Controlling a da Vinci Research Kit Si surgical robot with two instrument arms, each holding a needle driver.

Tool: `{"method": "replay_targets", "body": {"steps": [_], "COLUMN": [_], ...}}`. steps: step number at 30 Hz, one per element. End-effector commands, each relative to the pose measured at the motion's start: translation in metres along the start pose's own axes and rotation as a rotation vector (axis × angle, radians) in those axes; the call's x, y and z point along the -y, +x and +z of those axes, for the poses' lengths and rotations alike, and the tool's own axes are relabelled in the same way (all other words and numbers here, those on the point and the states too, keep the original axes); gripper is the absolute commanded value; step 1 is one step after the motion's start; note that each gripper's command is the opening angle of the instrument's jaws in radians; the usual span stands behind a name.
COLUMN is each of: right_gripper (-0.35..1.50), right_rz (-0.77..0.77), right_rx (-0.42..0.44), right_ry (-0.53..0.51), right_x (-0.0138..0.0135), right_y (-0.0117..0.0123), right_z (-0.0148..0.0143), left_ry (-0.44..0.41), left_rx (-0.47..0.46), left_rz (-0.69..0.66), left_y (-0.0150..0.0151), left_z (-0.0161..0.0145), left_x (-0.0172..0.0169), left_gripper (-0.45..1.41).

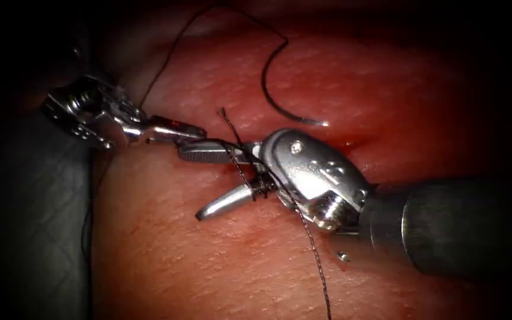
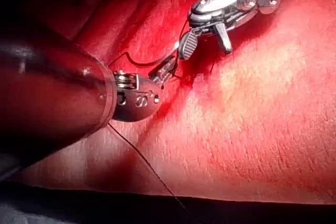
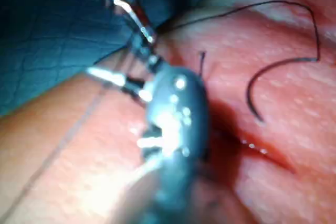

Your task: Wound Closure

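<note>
The right end effector [image 1: 214, 181] has its jaws spread wide, one blade lying level and the other angled down, with thread [image 1: 312, 249] crossing between them close to the hinge. It grips nothing. Just beyond its upper blade, the left end effector [image 1: 194, 131] has its slim jaws pressed together on a strand of the same thread.

The needle [image 1: 277, 95] lies loose on the tissue [image 1: 220, 261], above the right end effector and outside both tools; whether its point rests on the surface or dips in I cannot tell.

Risks, as I judge them: these jaws can cut, so closing them where the strand sits could sever the wrong length. A pull by the left tool could saw the strand across the wound edge. The free needle could be dragged by its trailing thread or snagged.

The tools are polished steel with rounded, riveted wrists. The thread is dark and fine, looking braided where it runs down from the right end effector. The tissue is moist, pink-red and finely pored, with red fluid [image 1: 345, 145] pooled in the cut [image 3: 262, 150] beside the right end effector.
</note>
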Motion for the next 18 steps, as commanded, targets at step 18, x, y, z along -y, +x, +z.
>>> {"method": "replay_targets", "body": {"steps": [18], "right_gripper": [0.59], "right_rz": [-0.002], "right_rx": [0.005], "right_ry": [-0.013], "right_x": [0.0004], "right_y": [-0.0010], "right_z": [-0.0002], "left_ry": [0.048], "left_rx": [-0.033], "left_rz": [-0.041], "left_y": [0.0003], "left_z": [0.0001], "left_x": [-0.0001], "left_gripper": [-0.45]}}
